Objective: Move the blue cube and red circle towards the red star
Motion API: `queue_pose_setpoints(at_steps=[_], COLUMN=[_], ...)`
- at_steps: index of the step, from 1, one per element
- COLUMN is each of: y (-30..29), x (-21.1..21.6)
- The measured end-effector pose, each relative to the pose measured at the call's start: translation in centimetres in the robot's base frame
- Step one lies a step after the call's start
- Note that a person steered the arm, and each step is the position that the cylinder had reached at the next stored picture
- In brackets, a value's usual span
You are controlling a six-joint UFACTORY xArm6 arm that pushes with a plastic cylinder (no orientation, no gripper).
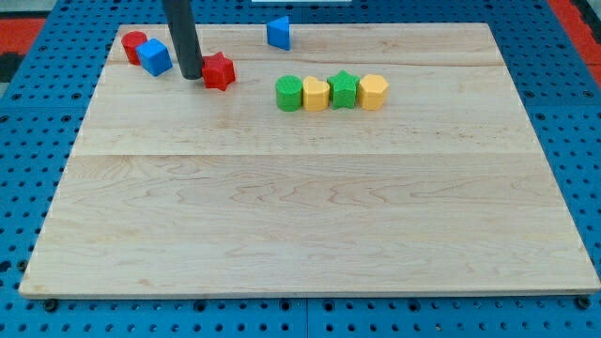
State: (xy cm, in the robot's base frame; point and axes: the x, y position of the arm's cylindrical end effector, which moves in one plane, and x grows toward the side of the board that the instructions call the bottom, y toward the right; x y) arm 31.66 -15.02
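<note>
The blue cube [155, 57] sits near the board's top left corner, touching the red circle [134, 45] just up and left of it. The red star [219, 71] lies to the right of them. My tip [190, 76] stands on the board between the blue cube and the red star, right beside the star's left side and a short gap from the cube. The dark rod rises from there out of the view's top.
A blue block [278, 33] sits near the top edge. A row of a green block [289, 94], yellow block [315, 95], green star [344, 89] and yellow block [374, 91] lies right of the red star. The wooden board [310, 216] rests on a blue pegboard.
</note>
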Motion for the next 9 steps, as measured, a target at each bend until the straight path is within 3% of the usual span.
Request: queue_pose_setpoints(at_steps=[1, 2, 3, 4, 6, 7, 9], y=[4.1, 9.5, 10.8, 4.2, -12.4, -12.9, -7.4], x=[0.4, -2.1, -3.7, 1.1, -0.5, -4.2, -5.4])
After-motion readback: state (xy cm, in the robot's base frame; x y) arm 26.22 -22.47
